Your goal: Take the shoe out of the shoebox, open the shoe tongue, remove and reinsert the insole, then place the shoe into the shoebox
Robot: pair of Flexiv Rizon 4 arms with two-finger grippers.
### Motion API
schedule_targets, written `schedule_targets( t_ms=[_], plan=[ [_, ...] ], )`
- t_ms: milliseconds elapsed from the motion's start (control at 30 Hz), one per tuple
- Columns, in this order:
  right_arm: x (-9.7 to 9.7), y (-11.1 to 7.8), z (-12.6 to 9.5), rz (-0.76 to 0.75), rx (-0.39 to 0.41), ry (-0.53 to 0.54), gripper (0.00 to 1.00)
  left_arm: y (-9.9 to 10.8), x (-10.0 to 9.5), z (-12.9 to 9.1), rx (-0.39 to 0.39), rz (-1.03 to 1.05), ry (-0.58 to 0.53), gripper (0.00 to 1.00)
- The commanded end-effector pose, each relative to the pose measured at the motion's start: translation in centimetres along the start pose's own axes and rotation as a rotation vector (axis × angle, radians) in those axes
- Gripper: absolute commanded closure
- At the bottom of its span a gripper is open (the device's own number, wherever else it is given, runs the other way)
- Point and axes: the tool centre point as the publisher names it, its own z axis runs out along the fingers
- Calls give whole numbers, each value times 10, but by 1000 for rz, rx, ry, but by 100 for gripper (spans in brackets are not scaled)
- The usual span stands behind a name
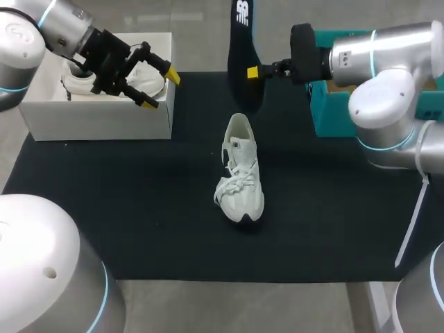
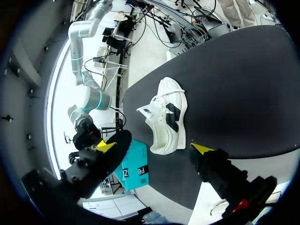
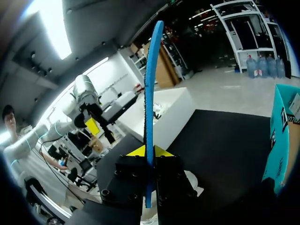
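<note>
**Insole out, return trip not yet begun**

The shoe [image 1: 241,173] lies on its sole in the middle of the surface, well clear of the shoebox [image 1: 97,123] at the far left, so the first step looks done. The insole [image 1: 241,59] is out too. The right jaws are clamped on its lower end and hold it upright above the far side of the surface, beyond the shoe. By my reading, what is left is to slide the insole back in and put the shoe in the box. I cannot tell from here how far the tongue is pulled open.

The left jaws stand wide and empty over the box's near right corner.

The shoe is white with a soft fabric upper, loose laces and a dark sole edge at the near end. The insole is a thin, flat, foot-shaped sheet, dark on its face and blue along its edge, and it is likely to bend when pushed. The shoebox is plain white card, lidless and rectangular, and what looks like a second shoe [image 1: 78,83] lies inside it. A matte black mat [image 1: 139,215] covers the surface, and a teal box [image 1: 323,114] sits at the far right.
</note>
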Motion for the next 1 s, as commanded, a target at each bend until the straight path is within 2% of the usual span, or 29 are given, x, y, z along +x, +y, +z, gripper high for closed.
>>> schedule_targets(
  t_ms=[33, 167, 433, 633, 1000],
  plan=[
    [-7, -15, 16, 17, -9, 8, 100, 0, 0, 0, 0, 1, 3, 0],
    [-13, -26, 26, 25, 6, 31, 100, 0, 0, 0, 0, 1, 3, 0],
    [-27, -35, 39, 0, -4, 35, 100, 0, 0, 0, 0, 1, 3, 0],
    [-32, -42, 49, -18, -21, 33, 100, 0, 0, 0, 0, 1, 3, 0],
    [-33, -50, 53, -10, -25, 18, 100, 0, 0, 0, 0, 1, 3, 0]
  ],
)
